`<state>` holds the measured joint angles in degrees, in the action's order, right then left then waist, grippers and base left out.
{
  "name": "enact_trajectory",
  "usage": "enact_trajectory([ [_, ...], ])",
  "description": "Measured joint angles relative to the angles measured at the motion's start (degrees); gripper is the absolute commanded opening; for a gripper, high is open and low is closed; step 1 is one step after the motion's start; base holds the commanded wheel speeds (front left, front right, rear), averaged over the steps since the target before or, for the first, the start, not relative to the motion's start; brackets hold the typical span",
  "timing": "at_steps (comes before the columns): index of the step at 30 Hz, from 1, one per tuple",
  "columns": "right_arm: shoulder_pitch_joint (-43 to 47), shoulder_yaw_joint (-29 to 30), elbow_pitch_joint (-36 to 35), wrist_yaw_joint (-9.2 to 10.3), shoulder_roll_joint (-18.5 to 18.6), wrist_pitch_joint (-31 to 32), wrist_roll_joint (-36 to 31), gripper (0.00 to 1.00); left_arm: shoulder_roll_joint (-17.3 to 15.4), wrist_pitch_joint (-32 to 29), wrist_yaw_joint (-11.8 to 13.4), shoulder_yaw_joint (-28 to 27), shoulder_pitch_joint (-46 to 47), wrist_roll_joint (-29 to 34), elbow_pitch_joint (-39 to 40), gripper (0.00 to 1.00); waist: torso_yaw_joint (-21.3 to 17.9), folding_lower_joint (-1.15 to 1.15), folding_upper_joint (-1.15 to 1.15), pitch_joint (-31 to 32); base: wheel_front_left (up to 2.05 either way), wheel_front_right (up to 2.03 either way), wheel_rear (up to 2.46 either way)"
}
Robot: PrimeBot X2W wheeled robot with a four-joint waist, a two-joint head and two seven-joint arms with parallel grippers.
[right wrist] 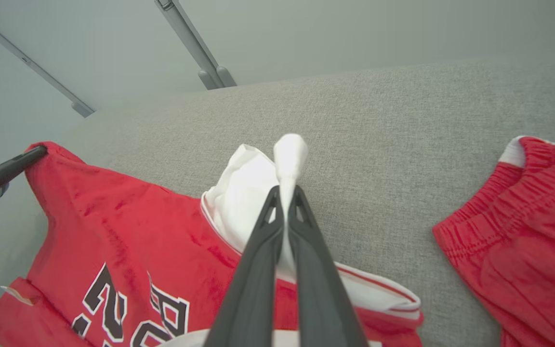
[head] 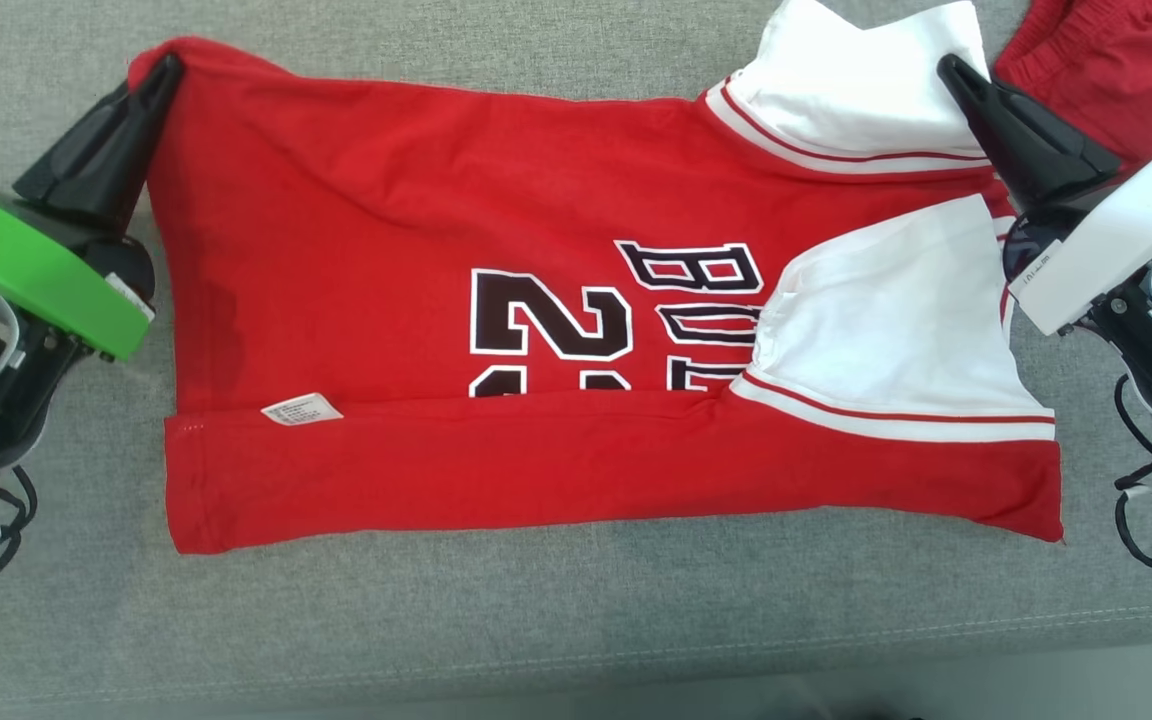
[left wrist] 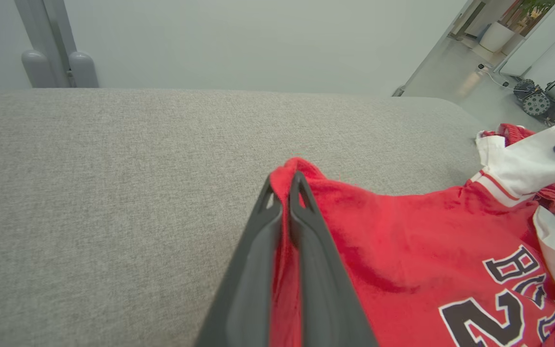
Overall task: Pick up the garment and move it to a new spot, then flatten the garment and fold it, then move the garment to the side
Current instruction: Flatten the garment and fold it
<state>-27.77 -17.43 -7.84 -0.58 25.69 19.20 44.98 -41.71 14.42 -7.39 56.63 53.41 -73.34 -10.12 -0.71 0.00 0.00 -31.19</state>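
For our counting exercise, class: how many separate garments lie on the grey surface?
2. The red jersey lies spread across the middle; the red shorts sit at the far right, partly out of frame. More may lie off-frame.

**Garment across the cushion, held at both far corners**

The garment (head: 416, 280) lies on the cushion (head: 536, 620), stretched left to right before me. Its near strip (head: 536, 470) is folded over the body, with a label (head: 301, 410) at that fold's left end. My left gripper (head: 171, 62) grips the far left corner, my right gripper (head: 948, 65) the far right sleeve (head: 856, 90). A second garment (head: 1086, 60) lies far right, beyond my right gripper.
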Motion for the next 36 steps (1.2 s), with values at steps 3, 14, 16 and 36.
enact_trajectory([
  [3,0.2,0.2,-0.5,0.16,-0.1,-0.1,0.0,0.00,0.0,0.0,0.0,-0.9,-1.4,0.0,0.3,0.00,0.1,0.00,0.00,0.0,0.00,0.00,0.00],
  [14,6.5,0.5,-1.4,0.60,-0.5,-2.0,0.4,0.00,0.8,0.0,0.0,-6.9,-9.3,0.5,1.1,0.00,0.6,0.00,0.00,1.4,0.00,0.00,0.00],
  [16,7.8,0.5,-1.7,0.63,-0.6,-2.5,0.5,0.00,0.8,0.0,0.0,-8.2,-11.0,0.5,1.3,0.00,0.6,0.00,0.00,2.0,0.00,0.00,0.00],
  [36,13.6,3.0,-4.5,1.27,0.1,-4.4,1.5,0.00,1.6,0.0,0.0,-15.5,-23.5,3.6,6.2,0.00,0.2,0.00,0.00,7.4,0.00,0.00,0.00],
])
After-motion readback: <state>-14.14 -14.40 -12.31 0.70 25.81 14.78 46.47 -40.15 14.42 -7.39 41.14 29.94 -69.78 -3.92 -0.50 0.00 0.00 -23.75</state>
